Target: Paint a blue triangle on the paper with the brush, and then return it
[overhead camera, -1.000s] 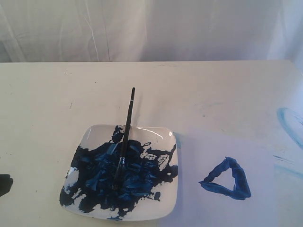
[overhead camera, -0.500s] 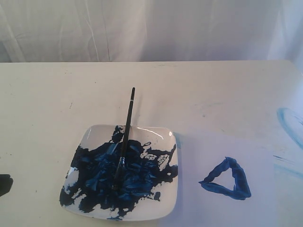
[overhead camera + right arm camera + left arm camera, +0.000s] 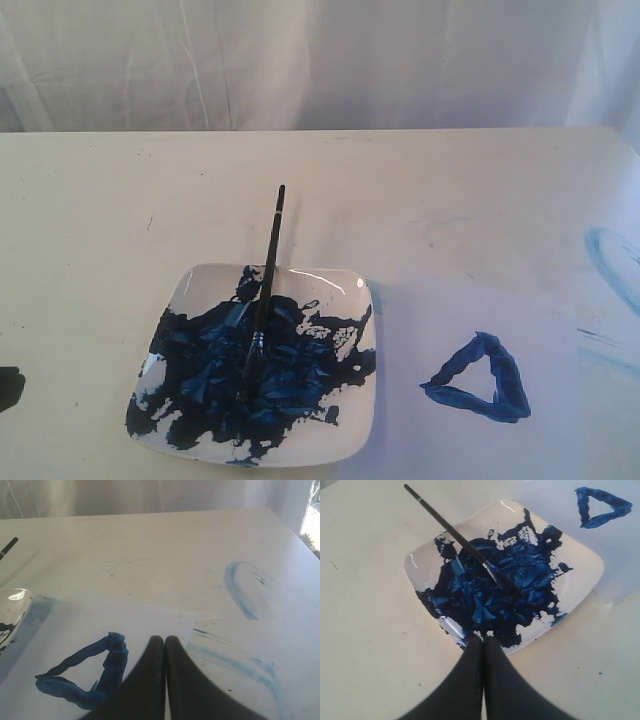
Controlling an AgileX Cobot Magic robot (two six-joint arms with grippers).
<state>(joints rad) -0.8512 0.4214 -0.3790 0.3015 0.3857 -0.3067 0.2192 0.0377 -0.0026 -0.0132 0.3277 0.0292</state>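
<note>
A white square glazed dish (image 3: 356, 296), smeared thickly with dark blue paint, sits on the cream worktop (image 3: 100, 200). The long thin black paintbrush (image 3: 266, 280) lies free across this dish. Its bristle end rests in the paint near the dish's middle. Its handle runs over the dish's far rim and juts out past it above the worktop. Nothing grips the brush.

The plain white rectangular sheet of paper (image 3: 420, 440) lies flat just beside the dish, on the dish's right in the exterior view. Whether its edge slips under the rim cannot be told. On the paper, apart from the dish, is the thick-stroked dark blue triangle outline (image 3: 508, 375), hollow in the middle. Faint light-blue curved smears (image 3: 608, 258) mark the bare worktop beyond the paper, farther from the dish than the triangle.

The left arm's black fingers (image 3: 467, 680) are pressed together with nothing between them, their tips well above the worktop, clear of the dish. The right arm's black fingers (image 3: 147, 680) are likewise pressed together and empty. They are held above the worktop, outside the exterior view.
</note>
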